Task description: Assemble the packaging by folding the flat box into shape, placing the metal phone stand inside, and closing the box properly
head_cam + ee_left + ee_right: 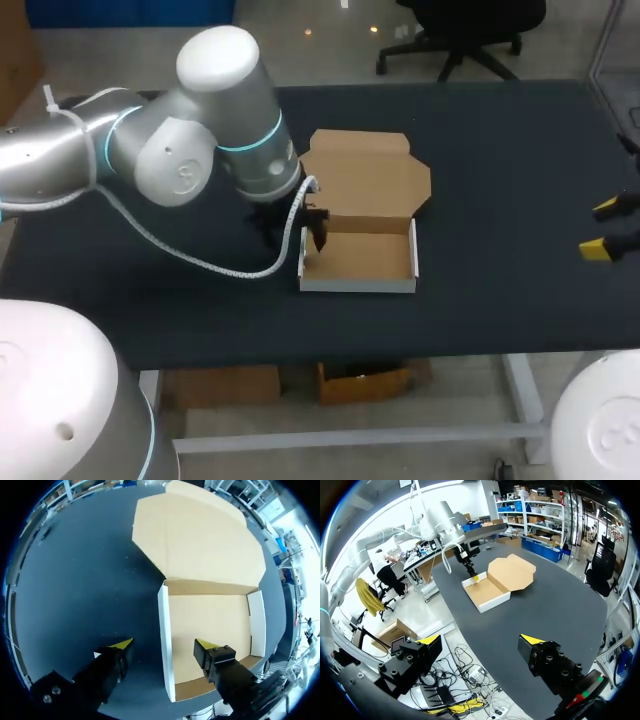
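The box (358, 255) sits near the middle of the table (500, 150) as an open tray with its walls raised. Its lid (365, 175) lies flat on the table behind the tray, joined along the rear wall. The head view shows the left arm (180, 150) reaching in over the tray's left side, with a white coiled cable (215, 268) looping from it across the table. In this view the wrist hides most of the left tool (315, 228), so its opening cannot be judged here. The left wrist view supplies it. There the left tool (164, 646) is spread wide and straddles the tray's left wall (164, 610). One yellow-tipped finger (120, 646) is over the bare table outside the wall. The other finger (207, 647) is over the brown tray floor. Neither finger touches the wall. This view also shows the walls white outside and brown inside. The head view shows the right tool (605, 228) at the table's right edge, well apart from the box. The right wrist view shows the right tool (481, 641) spread wide and holding nothing, with one finger (532, 641) over the table edge and the other beyond it. Far ahead of it are the box (487, 591), the lid (512, 572) and a yellow tip of the left tool (475, 576) at the tray's far wall.
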You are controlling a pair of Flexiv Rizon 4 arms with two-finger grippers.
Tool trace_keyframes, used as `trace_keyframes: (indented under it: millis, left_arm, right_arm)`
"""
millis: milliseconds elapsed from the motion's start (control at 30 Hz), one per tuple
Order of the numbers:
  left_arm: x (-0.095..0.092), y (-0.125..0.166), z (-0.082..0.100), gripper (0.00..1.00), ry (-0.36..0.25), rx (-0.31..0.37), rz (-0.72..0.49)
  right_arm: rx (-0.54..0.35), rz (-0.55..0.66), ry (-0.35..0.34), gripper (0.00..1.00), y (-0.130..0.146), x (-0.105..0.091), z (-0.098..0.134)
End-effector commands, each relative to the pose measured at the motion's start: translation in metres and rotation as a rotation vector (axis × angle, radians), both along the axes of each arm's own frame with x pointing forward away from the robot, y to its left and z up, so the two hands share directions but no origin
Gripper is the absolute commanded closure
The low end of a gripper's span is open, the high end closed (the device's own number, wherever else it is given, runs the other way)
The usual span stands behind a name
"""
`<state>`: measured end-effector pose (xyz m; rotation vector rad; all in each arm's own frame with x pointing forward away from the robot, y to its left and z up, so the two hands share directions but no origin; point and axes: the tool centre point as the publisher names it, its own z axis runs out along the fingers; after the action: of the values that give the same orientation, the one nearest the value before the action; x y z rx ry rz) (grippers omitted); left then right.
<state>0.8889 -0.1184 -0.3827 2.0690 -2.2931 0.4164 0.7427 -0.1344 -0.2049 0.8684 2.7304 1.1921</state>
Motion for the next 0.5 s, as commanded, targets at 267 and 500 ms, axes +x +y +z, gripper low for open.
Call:
trace_keyframes:
  millis: [267,500]
  left_arm:
    - [-0.028,0.023,0.036,0.00,-0.118,-0.211,-0.142]
    - [-0.039,0.036,0.055,0.00,-0.136,-0.321,-0.265]
  right_arm:
    - [0.015,-0.009,-0.004,0.00,-0.003,-0.001,-0.001]
    - [0.023,-0.021,-0.004,0.00,-0.005,0.000,-0.001]
